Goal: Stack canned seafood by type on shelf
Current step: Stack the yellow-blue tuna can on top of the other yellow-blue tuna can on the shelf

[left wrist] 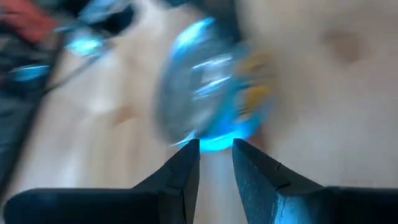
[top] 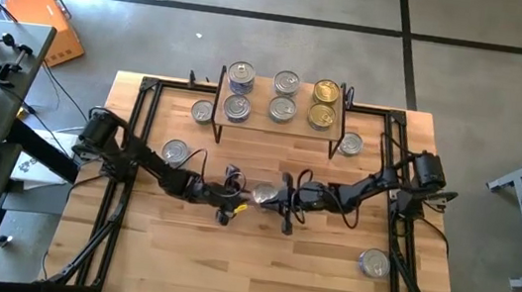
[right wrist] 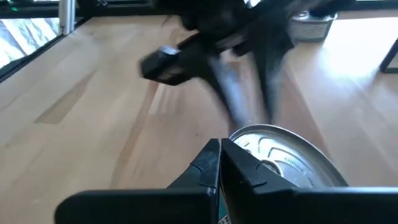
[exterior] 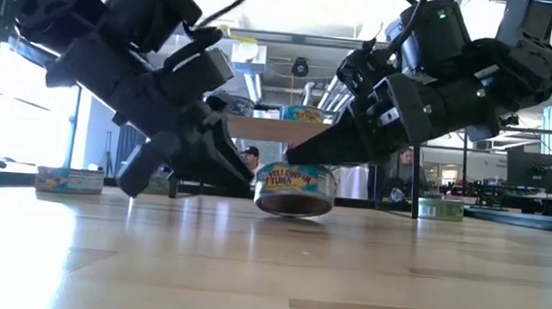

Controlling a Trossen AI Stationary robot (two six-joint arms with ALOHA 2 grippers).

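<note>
High cam: overhead, straight down, covers the whole table (top: 256,265) and both arms. Low cam: table-top height at the near edge, level toward the far room, close on a tuna tin (exterior: 296,190) at centre. Left wrist cam: very close on that tin (left wrist: 211,93). Right wrist cam: looks over the same tin's lid (right wrist: 286,158) to the left arm. All four share the table centre.

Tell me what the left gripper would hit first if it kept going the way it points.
Most likely the tuna can at mid-table: the left gripper points straight at it, fingertips about at its side. The right gripper, shut, is at the can's far side.
</note>
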